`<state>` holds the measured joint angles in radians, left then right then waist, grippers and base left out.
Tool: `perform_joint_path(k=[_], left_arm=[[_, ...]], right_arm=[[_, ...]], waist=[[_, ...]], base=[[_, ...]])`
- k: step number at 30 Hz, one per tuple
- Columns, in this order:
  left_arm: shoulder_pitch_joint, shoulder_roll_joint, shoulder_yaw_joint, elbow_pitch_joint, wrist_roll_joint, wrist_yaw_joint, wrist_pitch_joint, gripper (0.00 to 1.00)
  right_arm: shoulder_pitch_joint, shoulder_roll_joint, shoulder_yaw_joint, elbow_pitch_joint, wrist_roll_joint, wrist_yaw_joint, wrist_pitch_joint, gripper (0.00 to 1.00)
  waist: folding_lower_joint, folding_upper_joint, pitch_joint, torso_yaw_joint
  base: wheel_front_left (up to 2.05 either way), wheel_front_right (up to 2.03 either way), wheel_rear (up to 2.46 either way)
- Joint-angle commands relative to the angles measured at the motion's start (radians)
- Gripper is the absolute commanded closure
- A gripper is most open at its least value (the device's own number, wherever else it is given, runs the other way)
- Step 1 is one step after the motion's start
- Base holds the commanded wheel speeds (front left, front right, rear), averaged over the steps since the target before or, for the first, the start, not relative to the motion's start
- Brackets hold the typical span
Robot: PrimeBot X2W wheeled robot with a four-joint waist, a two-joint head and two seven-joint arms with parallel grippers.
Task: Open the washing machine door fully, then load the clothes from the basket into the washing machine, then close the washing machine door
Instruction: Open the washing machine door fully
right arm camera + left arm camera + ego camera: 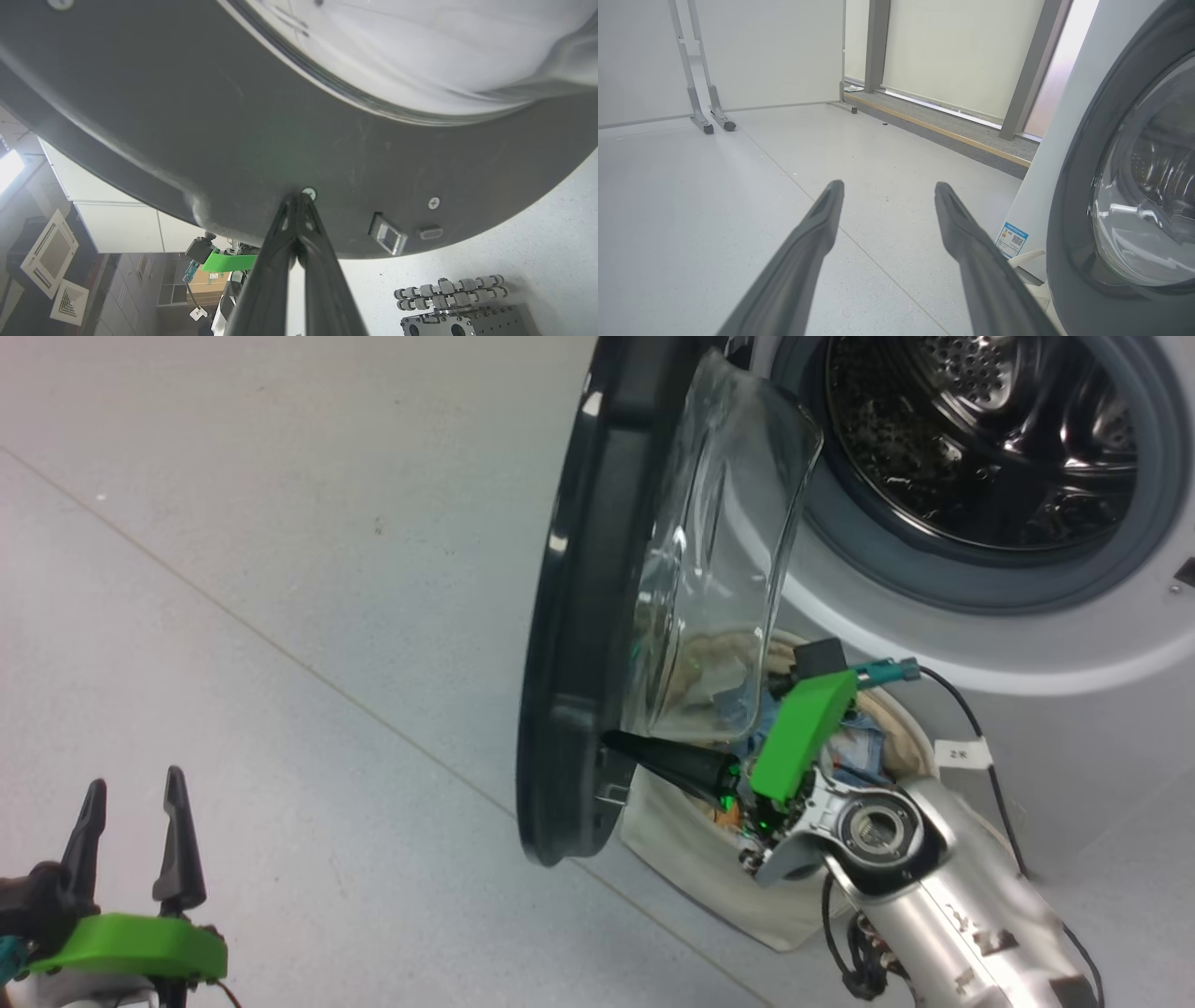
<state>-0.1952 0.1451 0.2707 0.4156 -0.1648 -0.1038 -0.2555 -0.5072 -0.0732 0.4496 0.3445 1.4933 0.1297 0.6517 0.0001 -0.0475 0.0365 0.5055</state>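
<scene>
Washing machine [1027,649] is standing at upper right in the head view, and we are seeing its steel drum [980,429] lying open inside the grey rubber ring [934,569]. Its washing machine door [569,616] is hanging swung out, edge-on to us, with the glass bowl [719,551] bulging toward the machine. Under the door the basket [691,859] is sitting on the floor [280,569], just beside the machine front, partly hiding behind the bowl and the right arm. We are noting the clothes [864,747] lying inside it, blue and cream bits showing. The right gripper [611,740] is pressing its tip against the door's inner black rim low down, jaws pinched together with nothing between them. The left gripper [133,784] is hovering at lower left over bare floor, well apart from the door, jaws spread wide and holding nothing
</scene>
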Motion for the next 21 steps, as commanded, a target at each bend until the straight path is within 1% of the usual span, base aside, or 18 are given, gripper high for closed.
perform_joint_path(k=[1, 7, 13, 15, 18, 19, 20, 21], left_arm=[[-0.009, 0.031, 0.032, -0.038, -0.006, 0.008, -0.002, 0.0], [0.006, 0.03, 0.039, -0.057, -0.018, 0.016, -0.002, 0.0], [0.006, 0.03, 0.039, -0.061, -0.03, 0.02, -0.002, 0.0], [0.005, 0.032, 0.036, -0.057, -0.03, 0.02, -0.002, 0.0], [0.004, 0.037, 0.019, -0.049, -0.022, 0.017, 0.001, 0.0], [0.003, 0.037, 0.014, -0.047, -0.022, 0.016, 0.002, 0.0], [0.001, 0.039, 0.012, -0.045, -0.022, 0.016, 0.002, 0.0], [-0.001, 0.04, 0.011, -0.043, -0.023, 0.016, 0.002, 0.0]], right_arm=[[-0.054, 0.023, 0.018, -0.032, 0.011, 0.001, -0.01, 1.0], [-0.094, 0.023, 0.055, -0.005, 0.032, 0.001, -0.037, 1.0], [-0.104, 0.021, 0.055, -0.008, 0.018, 0.001, -0.08, 1.0], [-0.099, 0.009, 0.054, -0.026, -0.002, 0.001, -0.106, 1.0], [-0.082, -0.025, 0.06, -0.066, -0.066, 0.001, -0.174, 1.0], [-0.073, -0.035, 0.061, -0.082, -0.083, 0.001, -0.199, 0.95], [-0.062, -0.044, 0.06, -0.098, -0.097, 0.001, -0.224, 0.54], [-0.05, -0.055, 0.058, -0.113, -0.112, 0.001, -0.253, 0.07]], waist=[[-0.0001, -0.0001, 0.004, 0.003], [-0.0001, -0.0001, 0.015, 0.008], [-0.0001, -0.0001, 0.01, 0.002], [-0.0001, -0.0001, 0.005, -0.001], [-0.0001, -0.0001, -0.002, -0.007], [-0.0001, -0.0001, -0.005, -0.009], [-0.0001, -0.0001, -0.009, -0.011], [-0.0001, -0.0001, -0.013, -0.014]], base=[[0.0, 0.0, 0.0], [0.0, 0.0, 0.0], [0.0, 0.0, 0.0], [0.0, 0.0, 0.0], [0.0, 0.0, 0.0], [0.0, 0.0, 0.0], [0.0, 0.0, 0.0], [0.0, 0.0, 0.0]])
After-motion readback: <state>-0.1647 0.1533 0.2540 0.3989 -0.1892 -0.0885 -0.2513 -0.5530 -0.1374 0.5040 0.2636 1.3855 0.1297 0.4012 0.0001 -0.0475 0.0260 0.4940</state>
